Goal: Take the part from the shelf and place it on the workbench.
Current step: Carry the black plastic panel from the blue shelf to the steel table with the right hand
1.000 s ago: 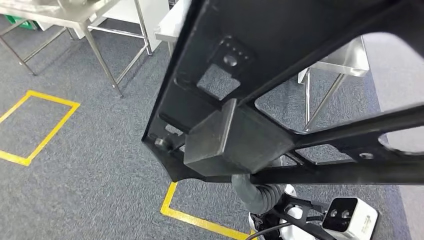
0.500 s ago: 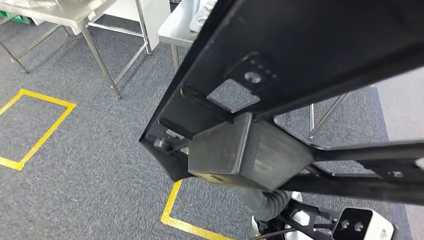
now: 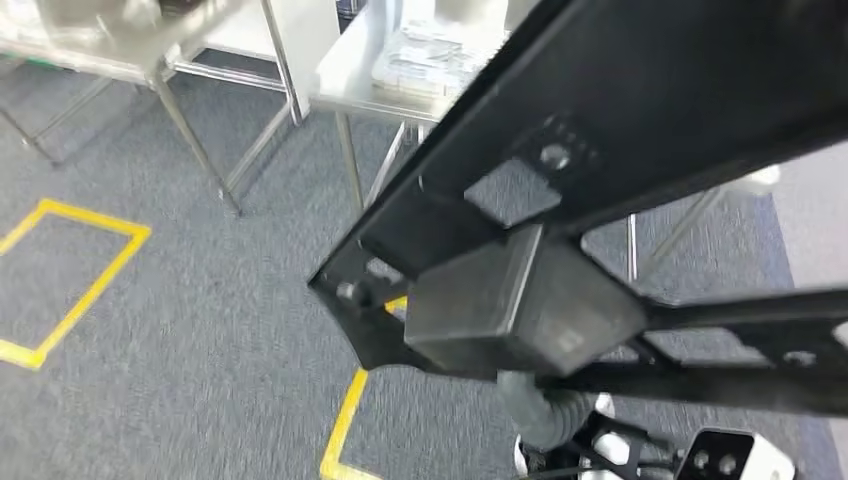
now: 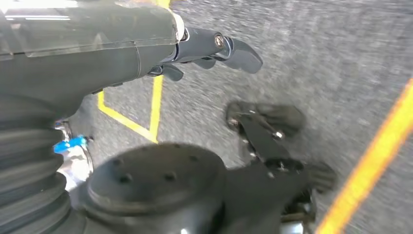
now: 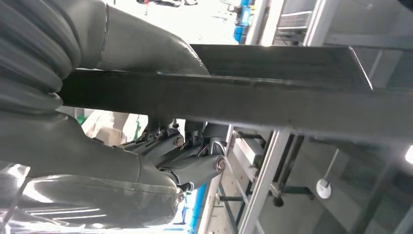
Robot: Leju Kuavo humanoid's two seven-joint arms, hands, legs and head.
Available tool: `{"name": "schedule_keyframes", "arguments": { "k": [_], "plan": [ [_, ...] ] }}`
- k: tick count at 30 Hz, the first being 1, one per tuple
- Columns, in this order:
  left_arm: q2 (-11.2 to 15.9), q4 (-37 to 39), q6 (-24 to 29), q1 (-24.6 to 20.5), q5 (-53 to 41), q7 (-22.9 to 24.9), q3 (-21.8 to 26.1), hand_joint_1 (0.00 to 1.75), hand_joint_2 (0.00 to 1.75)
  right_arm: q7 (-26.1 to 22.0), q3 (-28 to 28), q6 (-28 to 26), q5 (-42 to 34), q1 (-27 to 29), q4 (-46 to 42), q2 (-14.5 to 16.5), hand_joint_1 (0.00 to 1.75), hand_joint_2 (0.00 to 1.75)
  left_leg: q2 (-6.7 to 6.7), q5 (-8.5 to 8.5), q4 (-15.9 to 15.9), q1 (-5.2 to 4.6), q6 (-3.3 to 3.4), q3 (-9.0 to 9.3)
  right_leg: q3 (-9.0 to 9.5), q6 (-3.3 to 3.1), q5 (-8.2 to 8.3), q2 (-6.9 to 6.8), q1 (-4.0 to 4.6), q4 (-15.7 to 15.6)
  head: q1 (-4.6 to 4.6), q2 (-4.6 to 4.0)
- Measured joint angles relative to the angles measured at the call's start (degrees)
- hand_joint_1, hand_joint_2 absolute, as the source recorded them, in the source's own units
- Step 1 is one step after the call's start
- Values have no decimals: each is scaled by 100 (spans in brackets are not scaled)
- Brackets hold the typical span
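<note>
— What's changing?
— Ahead, the table [image 3: 350, 95] is sliding closer as I'm walking; the part [image 3: 520, 300] is hanging before me.
— Your hands?
— Right hand [image 5: 195, 163] is gripping its bar, fingers partly hidden. Left hand [image 4: 214, 48] is hanging loose, holding nothing.

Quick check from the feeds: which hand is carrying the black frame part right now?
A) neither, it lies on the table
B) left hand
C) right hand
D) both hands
C: in the right wrist view the right hand grips the black frame part, while the left hand hangs free above the carpet.
</note>
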Motion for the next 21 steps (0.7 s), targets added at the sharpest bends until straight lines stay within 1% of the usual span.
{"name": "schedule_keyframes", "arguments": {
  "k": [1,2,3,4,5,6,7,8,9,10,11,12,13,14,15,16,17,18,19,20,21],
  "plan": [
    [1,0,-3,-10,-1,-2,-9,0,175,1,-2,4,4,14,1,-1,175,175,1,-114,334,3,-19,-208,53,-15,-37,-3,1,-9,-8,-1],
    [2,0,-5,-12,-1,-2,-16,0,175,1,-3,8,9,30,1,-1,175,175,1,-281,652,4,-39,-448,91,-25,-77,1,3,-10,-15,-1],
    [3,0,-7,-3,-2,-2,-22,0,175,1,-4,12,13,48,2,-2,175,175,2,-436,868,5,-53,-660,133,-28,-119,15,6,-9,-14,-1],
    [4,0,-9,8,-1,-2,-26,0,175,2,-4,14,16,65,2,-3,175,175,2,-498,919,5,-57,-803,185,-27,-166,36,8,-8,-16,0],
    [6,0,-10,18,-1,-2,-27,0,175,2,-5,16,18,77,2,-4,175,175,1,-418,793,5,-52,-867,248,-21,-217,59,10,-7,-15,0],
    [8,0,-12,25,0,-2,-28,0,175,2,-7,17,19,85,2,-5,175,175,-2,-175,500,4,-41,-857,322,-12,-273,80,11,-6,-16,0],
    [14,2,-14,36,1,-2,-30,0,175,2,-8,17,20,91,3,-6,175,175,-14,176,132,2,-21,-817,378,0,-329,95,11,-6,-14,0],
    [21,3,-14,41,0,-2,-31,0,175,2,-9,17,20,96,6,-9,175,175,-33,437,-178,-10,-1,-788,416,18,-374,112,13,3,-9,0],
    [28,5,-14,44,0,-2,-32,0,175,2,-10,18,20,101,9,-12,175,175,-50,635,-382,-24,32,-769,421,42,-410,131,13,13,-7,0],
    [34,7,-15,50,1,-4,-33,0,175,2,-11,21,23,108,12,-15,175,175,-64,722,-465,-38,70,-774,407,70,-435,150,8,21,-3,0],
    [37,7,-16,48,2,-11,-34,0,175,2,-14,28,25,114,11,-18,175,175,-66,705,-469,-52,102,-780,396,98,-448,170,3,26,1,0],
    [33,6,-18,45,4,-19,-34,0,175,1,-18,40,27,118,4,-18,175,175,-51,734,-483,-44,139,-765,388,128,-470,180,2,23,-2,0],
    [29,5,-19,41,5,-29,-34,0,175,-2,-24,54,29,120,-4,-18,175,175,-31,743,-513,-32,165,-744,389,161,-502,165,-1,49,1,0],
    [25,5,-20,34,7,-38,-34,0,175,-5,-31,73,29,118,-15,-18,175,175,-3,739,-547,-20,193,-714,347,195,-571,134,-3,155,9,0],
    [22,5,-20,26,7,-47,-34,0,175,-8,-38,99,31,115,-25,-18,175,175,30,732,-580,-6,219,-679,241,233,-689,95,-10,377,16,0],
    [23,5,-19,22,8,-55,-34,0,175,-11,-46,124,33,116,-31,-18,175,175,64,716,-595,-4,238,-651,57,267,-839,55,-31,721,25,0],
    [24,6,-19,22,8,-62,-35,0,175,-13,-56,146,34,120,-34,-19,175,175,102,695,-602,-3,252,-631,-185,296,-990,33,-56,1126,31,0],
    [25,7,-19,23,9,-68,-36,0,175,-14,-66,160,35,126,-34,-19,175,175,142,675,-602,-1,254,-613,-415,322,-1079,22,-83,1477,30,0],
    [26,6,-20,23,9,-73,-36,0,175,-14,-77,163,35,133,-33,-19,175,175,182,652,-601,3,251,-592,-577,345,-1062,10,-107,1669,30,0],
    [25,5,-21,23,9,-76,-37,0,175,-14,-86,163,35,137,-33,-19,175,175,222,627,-600,10,241,-562,-625,363,-926,-9,-128,1639,30,0],
    [24,5,-22,22,9,-78,-37,0,175,-14,-96,163,35,137,-33,-19,175,175,262,600,-600,19,225,-522,-548,373,-693,-48,-142,1376,30,0]
  ]
}}
